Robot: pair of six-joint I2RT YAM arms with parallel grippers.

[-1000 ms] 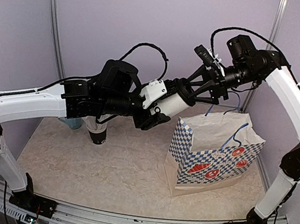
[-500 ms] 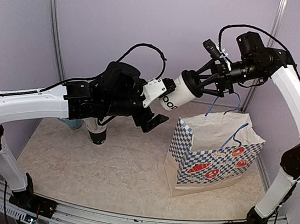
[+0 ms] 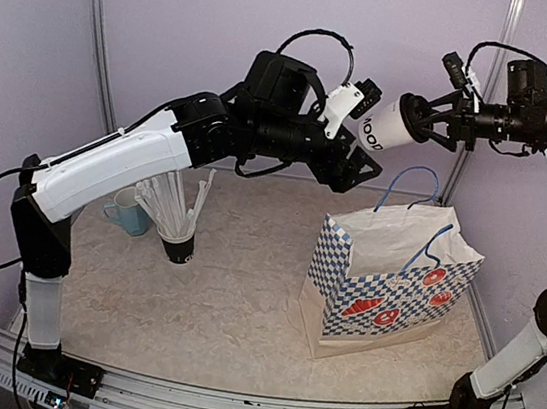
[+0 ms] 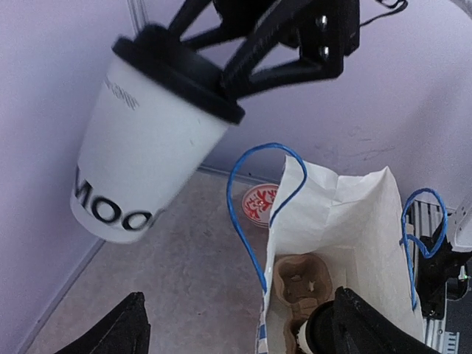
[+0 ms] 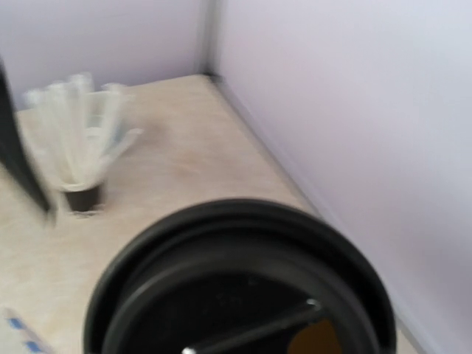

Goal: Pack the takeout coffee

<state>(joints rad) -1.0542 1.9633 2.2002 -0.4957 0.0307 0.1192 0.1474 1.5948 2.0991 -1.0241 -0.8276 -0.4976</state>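
Note:
One takeout coffee (image 3: 389, 129), a white paper cup with black lettering and a black lid, hangs on its side in the air above the bag. My right gripper (image 3: 424, 118) is shut on its lid end; the lid (image 5: 236, 287) fills the right wrist view. My left gripper (image 3: 362, 127) is open just left of the cup's base and touches nothing. In the left wrist view the cup (image 4: 147, 147) hangs clear above my open left gripper (image 4: 236, 324). A second black-lidded cup (image 4: 324, 335) sits in a cardboard carrier (image 4: 302, 280) inside the bag.
The blue-checked paper bag (image 3: 394, 281) stands open at the right with blue cord handles (image 4: 254, 214). A black cup of white straws (image 3: 176, 242) and a light-blue mug (image 3: 129, 214) stand at the left. Walls close in behind and on both sides.
My left gripper has let go of the cup. The right gripper has carried the cup up and to the right. The left arm has risen and swung right.

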